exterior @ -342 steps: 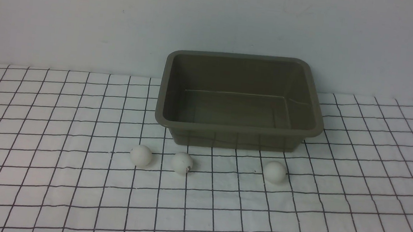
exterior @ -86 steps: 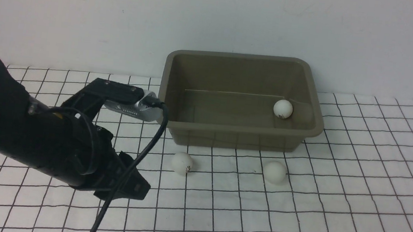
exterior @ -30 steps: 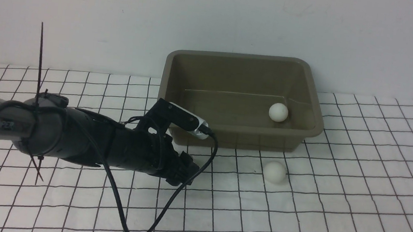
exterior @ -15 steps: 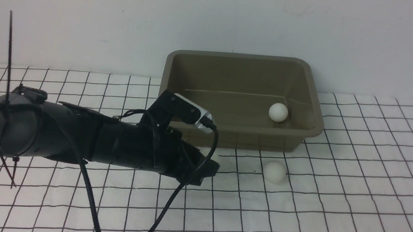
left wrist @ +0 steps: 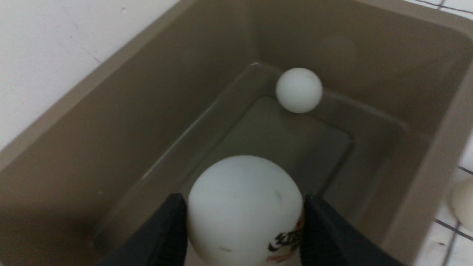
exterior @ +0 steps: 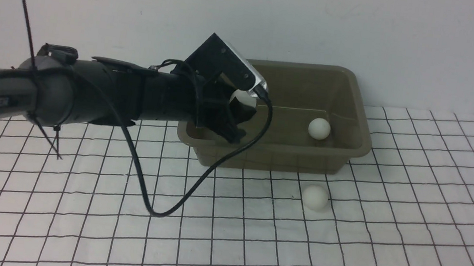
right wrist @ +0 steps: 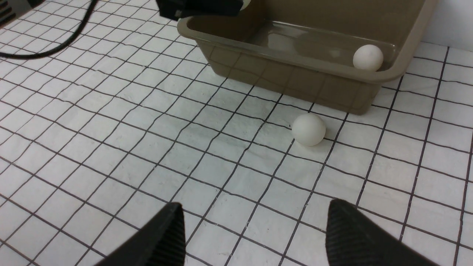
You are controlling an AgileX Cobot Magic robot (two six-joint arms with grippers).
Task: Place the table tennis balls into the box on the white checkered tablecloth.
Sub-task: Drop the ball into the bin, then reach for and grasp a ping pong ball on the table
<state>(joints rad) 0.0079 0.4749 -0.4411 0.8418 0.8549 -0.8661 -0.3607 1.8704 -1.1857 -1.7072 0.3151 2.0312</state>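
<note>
Looks onto a white checkered tablecloth (exterior: 74, 230) spread over the counter, with a plain white wall (exterior: 100, 1) behind. Clamps the left fingers (left wrist: 166, 232) narrow on the sides of a marked ball (left wrist: 244, 207), white with a dark print low on its face. Hangs that ball in the air above the left half of the box (exterior: 287, 163), higher than the rim, over the bare olive floor. Shows a second ball (exterior: 319, 128) inside the box, on the floor at the right end, close to the right wall. Shows a third ball (exterior: 315, 197) on the cloth just in front of the box's front wall, toward its right end, not touching it. Trails a black cable (exterior: 156, 215) from the left arm (exterior: 90, 89) in a loop down toward the cloth. Spreads the right fingers (right wrist: 162, 236) wide over the near right of the cloth, holding nothing, well apart from the third ball.
</note>
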